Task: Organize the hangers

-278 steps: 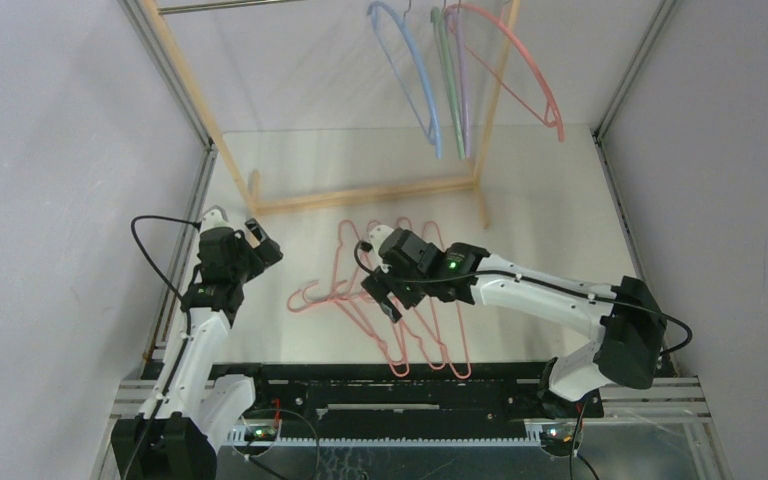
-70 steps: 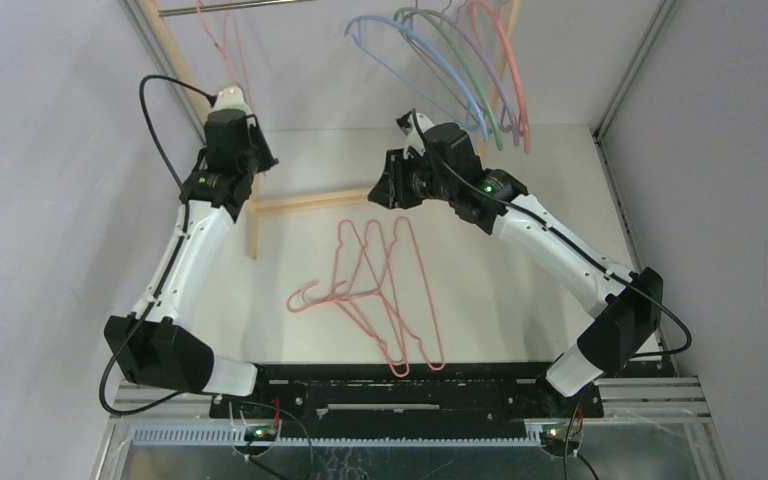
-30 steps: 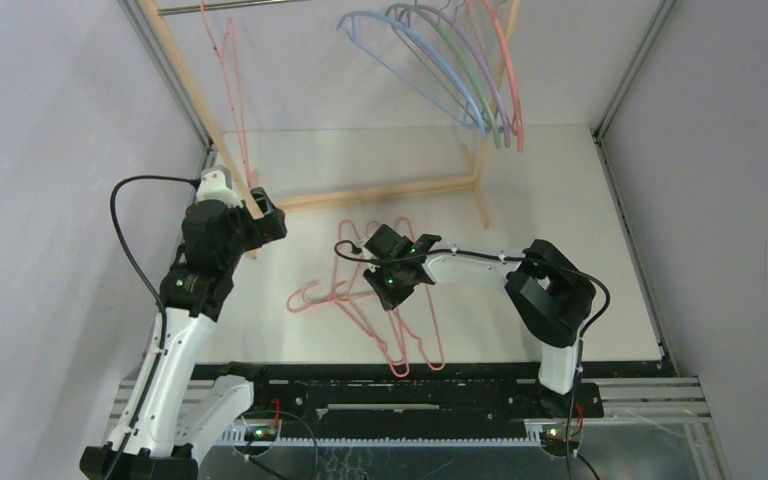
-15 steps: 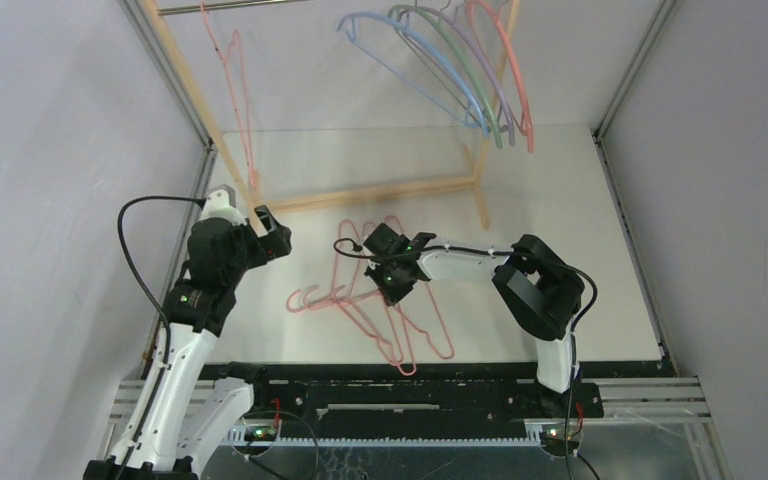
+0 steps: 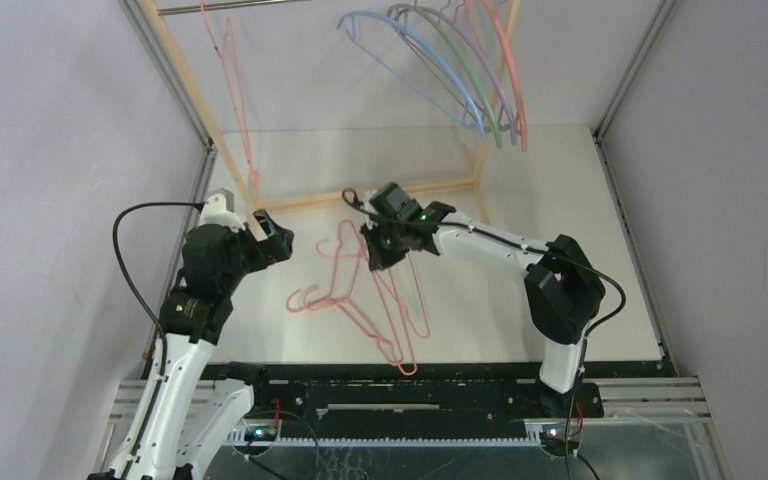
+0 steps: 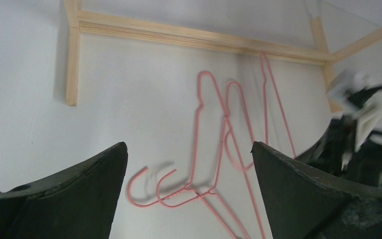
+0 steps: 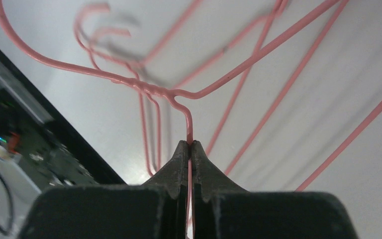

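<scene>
While my right pincer (image 7: pixel 189 145) is pressed together on the thin wire of a pink hanger (image 7: pixel 129 82), pinching it just beside the twisted neck where the hook begins, my left pincer (image 6: pixel 188 145) hangs spread wide with nothing between its fingers (image 6: pixel 79 191). From my right wrist I see the gripped wire run up from my closed tips, bend at the neck and curve away into the hook at the upper left, its shadow falling apart from it on the white table (image 5: pixel 560 200). Seen from above, that pincer sits over the far end of the loose pink hangers (image 5: pixel 400 320), which lie crossed over one another in the middle of the table, their hooks pointing left. My left pincer is off to the left of that pile, apart from it, near the foot of the wooden rack (image 5: pixel 360 193). Up on the metal rail (image 5: pixel 230 5), a bunch of hangers (image 5: pixel 475 95) in blue, green, lavender and pink hangs at the right end. Well apart from them, a single pink hanger (image 5: pixel 238 100) hangs at the left end.
</scene>
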Controlling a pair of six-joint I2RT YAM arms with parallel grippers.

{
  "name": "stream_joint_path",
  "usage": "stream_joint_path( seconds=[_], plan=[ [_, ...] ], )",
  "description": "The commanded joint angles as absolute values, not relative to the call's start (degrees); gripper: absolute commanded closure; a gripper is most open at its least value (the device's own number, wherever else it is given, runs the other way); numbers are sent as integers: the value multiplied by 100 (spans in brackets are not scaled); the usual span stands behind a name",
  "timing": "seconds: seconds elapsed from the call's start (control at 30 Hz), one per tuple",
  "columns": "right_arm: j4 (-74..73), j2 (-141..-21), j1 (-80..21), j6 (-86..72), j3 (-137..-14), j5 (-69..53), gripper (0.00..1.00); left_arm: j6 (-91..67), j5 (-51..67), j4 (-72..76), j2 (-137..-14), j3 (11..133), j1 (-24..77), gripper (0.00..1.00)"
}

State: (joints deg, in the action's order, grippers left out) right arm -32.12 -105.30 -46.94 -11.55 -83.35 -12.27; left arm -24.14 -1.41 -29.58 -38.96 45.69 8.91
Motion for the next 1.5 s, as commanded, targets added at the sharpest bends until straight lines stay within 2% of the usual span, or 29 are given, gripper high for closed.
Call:
stream_joint_path(
  seconds=[0.0,0.2,0.43,0.6,0.73,0.83,0.9,0.97,1.03,1.07,1.23,1.37,1.47],
  plan=[
    [-2802,-10327,-4352,-2026,-9195,-1371,100,-2664,421,-2500,-3688,4374,900,1],
    [-2659,-11216,-4255,-2809,-10937,-1460,100,-2855,536,-2233,-3429,4116,1153,0],
    [-2928,-12342,-4548,-3296,-13253,-1535,100,-2996,212,-1879,-3681,4127,1779,1],
    [-2720,-12323,-4640,-3545,-13252,-1613,100,-2867,-269,-1669,-4271,4364,2393,1],
    [-2646,-12095,-4632,-3628,-13012,-1799,100,-2850,-402,-1441,-4742,4545,2494,2],
    [-2445,-11804,-4617,-3713,-12724,-1893,100,-2807,-474,-1528,-5061,4739,2496,12],
    [-2345,-11615,-4593,-3745,-12585,-1905,100,-2766,-438,-1603,-5235,4838,2493,26],
    [-2361,-11496,-4560,-3735,-12590,-1913,100,-2747,-448,-1617,-5305,4865,2494,51],
    [-2412,-11412,-4509,-3740,-12580,-1924,100,-2713,-538,-1630,-5313,4953,2491,87],
    [-2431,-11370,-4482,-3737,-12561,-1925,100,-2696,-567,-1658,-5326,5040,2495,98],
    [-2554,-11167,-4394,-3638,-12467,-1819,98,-2473,-305,-1743,-5614,5694,2494,100],
    [-3054,-10995,-4342,-3387,-12502,-1487,72,-2429,-674,-2147,-5995,6560,2504,100],
    [-3266,-10741,-4314,-3107,-12324,-1408,62,-2266,-869,-2426,-6425,7283,2499,100]
  ],
)
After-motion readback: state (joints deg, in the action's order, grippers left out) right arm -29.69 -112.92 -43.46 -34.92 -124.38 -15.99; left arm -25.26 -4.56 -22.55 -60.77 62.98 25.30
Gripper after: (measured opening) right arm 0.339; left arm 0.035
